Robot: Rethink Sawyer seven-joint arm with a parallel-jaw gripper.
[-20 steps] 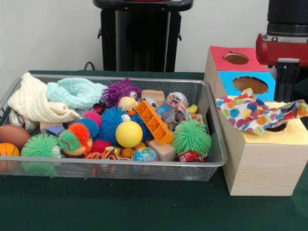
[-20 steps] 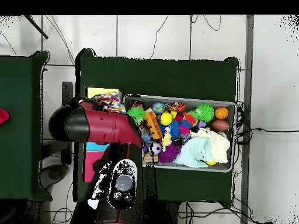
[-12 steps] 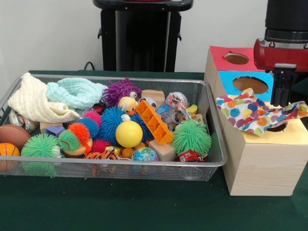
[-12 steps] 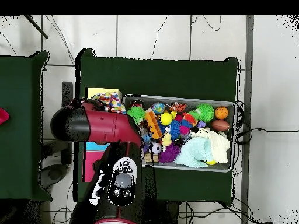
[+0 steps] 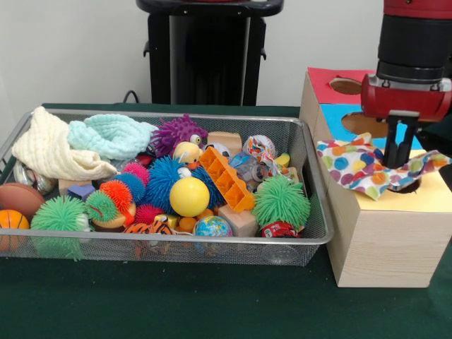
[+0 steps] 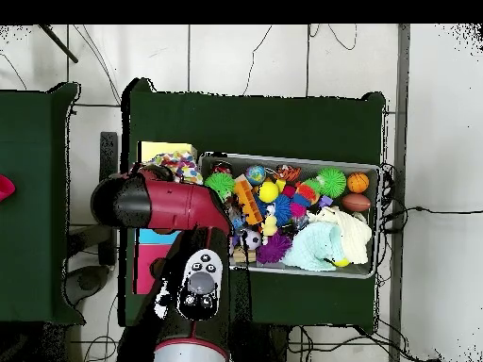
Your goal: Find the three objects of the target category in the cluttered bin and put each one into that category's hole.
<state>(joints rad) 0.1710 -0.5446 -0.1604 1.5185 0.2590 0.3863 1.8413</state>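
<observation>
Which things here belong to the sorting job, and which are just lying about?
Job: gripper; spotted cloth draped on the box; cream cloth and mint cloth in the bin.

Lying about: yellow ball, orange block, green spiky ball, purple spiky ball, basketball.

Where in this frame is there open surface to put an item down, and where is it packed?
Free: the green table strip in front of the wire bin, and the yellow top's corner beside the polka-dot cloth. Crowded: the bin itself, toys edge to edge; the gripper stands over the yellow hole.
</observation>
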